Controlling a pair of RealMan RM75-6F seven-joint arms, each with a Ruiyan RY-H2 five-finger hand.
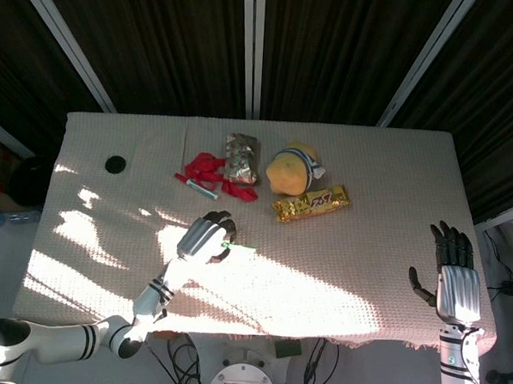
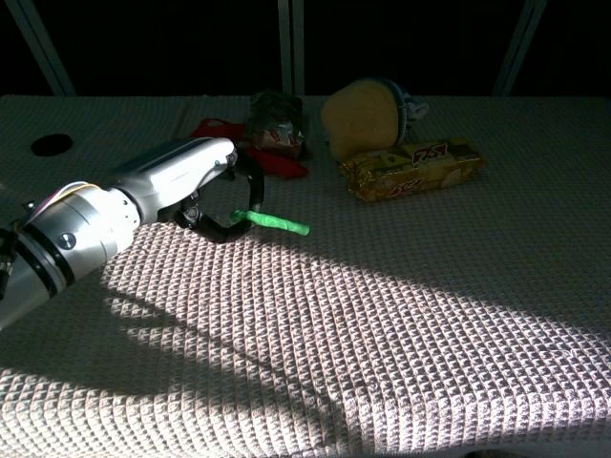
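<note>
Green stick (image 2: pixel 275 223) is pinched at one end by the fingers (image 2: pixel 250 187) of the left robot hand (image 1: pixel 204 238), just above the woven tabletop (image 2: pixel 401 315) near its middle. In the chest view its long axis is seen to run nearly level, from the curled fingers out toward the robot's right and slightly toward the camera, so the free end points away from the palm. In the head view only a short green tip (image 1: pixel 239 245) is shown past the fingers. The stick's free end is clear of the cloth.

The right robot hand (image 1: pixel 451 269) is held level, pointing forward, near the right edge of the tabletop, its fingers spread and nothing in them; it is well apart from the stick, so the left is by far the nearer.

Beyond the stick, further from the robot, a red ribbon (image 1: pixel 208 172), a crinkled foil packet (image 1: pixel 241 157), a yellow plush toy (image 1: pixel 292 169) and a gold snack bar (image 1: pixel 311 203) are laid in a loose cluster.
</note>
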